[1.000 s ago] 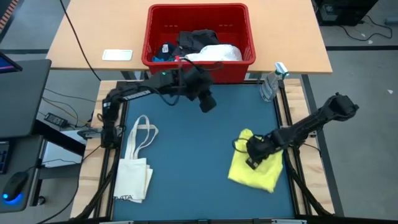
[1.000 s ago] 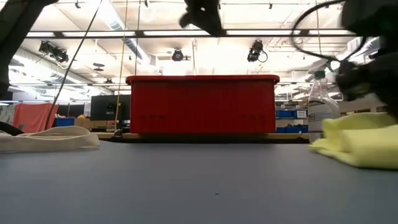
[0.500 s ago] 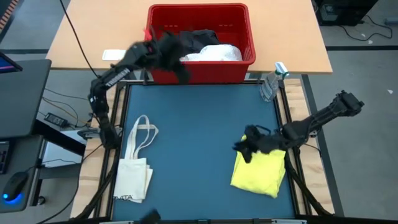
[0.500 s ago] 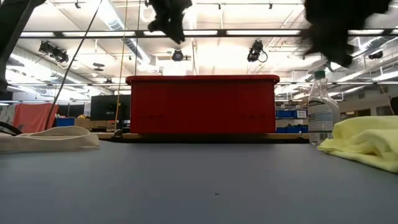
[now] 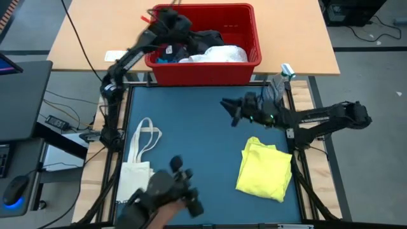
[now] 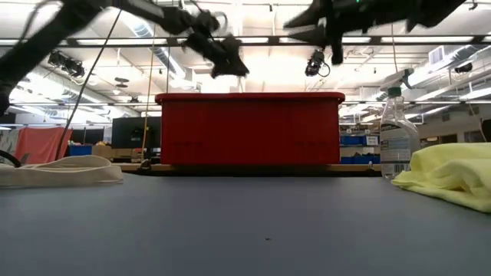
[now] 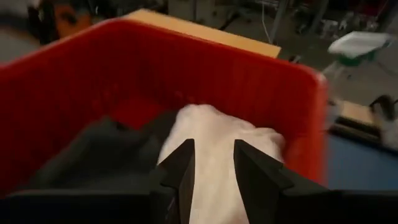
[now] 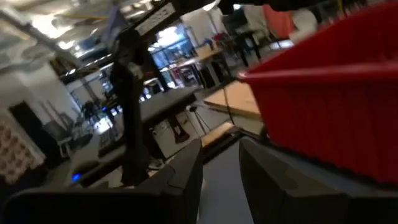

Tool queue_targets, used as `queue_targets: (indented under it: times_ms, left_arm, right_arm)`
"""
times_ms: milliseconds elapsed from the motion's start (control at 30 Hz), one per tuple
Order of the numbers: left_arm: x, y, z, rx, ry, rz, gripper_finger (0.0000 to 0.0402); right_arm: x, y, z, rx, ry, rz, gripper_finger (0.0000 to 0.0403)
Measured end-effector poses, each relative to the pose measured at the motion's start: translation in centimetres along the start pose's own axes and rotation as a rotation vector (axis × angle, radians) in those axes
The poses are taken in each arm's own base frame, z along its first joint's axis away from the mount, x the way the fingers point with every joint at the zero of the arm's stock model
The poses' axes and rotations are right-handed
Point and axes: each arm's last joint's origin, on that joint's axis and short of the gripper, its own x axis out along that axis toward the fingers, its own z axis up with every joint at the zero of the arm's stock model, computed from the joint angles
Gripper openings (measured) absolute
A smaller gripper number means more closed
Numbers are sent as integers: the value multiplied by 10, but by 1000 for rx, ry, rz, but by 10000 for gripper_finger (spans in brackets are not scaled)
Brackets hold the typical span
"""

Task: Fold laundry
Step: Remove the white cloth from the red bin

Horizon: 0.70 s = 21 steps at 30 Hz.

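Note:
The bright yellow garment [image 5: 264, 168] lies folded on the blue mat at the right, also seen in the low view [image 6: 453, 180]. A white garment [image 5: 219, 56] and a dark one [image 5: 205, 39] lie in the red bin [image 5: 203, 71]. My left gripper [image 5: 173, 22] hangs over the bin's left end, open, with nothing between its fingers [image 7: 214, 168]; beyond them show the white garment [image 7: 217, 134] and dark cloth [image 7: 106, 155]. My right gripper [image 5: 230, 109] is raised above the mat near the far edge, pointing level toward the left, open and empty [image 8: 221, 162].
A cream tote bag [image 5: 141, 166] lies at the mat's left. A clear bottle [image 5: 276, 88] stands at the far right corner. A person's arm with something dark at the hand [image 5: 170, 191] reaches in over the near edge. The mat's middle is bare.
My right gripper has risen off the yellow garment, tipped from pointing down to level and gone toward the far edge; the garment now lies flat. My left gripper has swung from above the mat's far middle to over the bin's left end. A person's arm has come in from the near edge.

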Motion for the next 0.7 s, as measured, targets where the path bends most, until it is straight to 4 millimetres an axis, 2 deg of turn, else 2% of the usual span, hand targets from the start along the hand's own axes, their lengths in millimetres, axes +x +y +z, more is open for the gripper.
queue_targets:
  times_ms: [133, 300, 700]
  left_arm:
    - [47, 17, -24, 23, -97, 6, 116]
    - [90, 32, -64, -50, -83, 5, 116]
    - [125, 40, -111, -60, 6, 11, 116]
  right_arm:
    - [14, -19, -6, 131, 76, 22, 113]
    - [24, -29, -18, 231, 139, 12, 113]
    - [26, -32, -20, 265, 154, -7, 113]
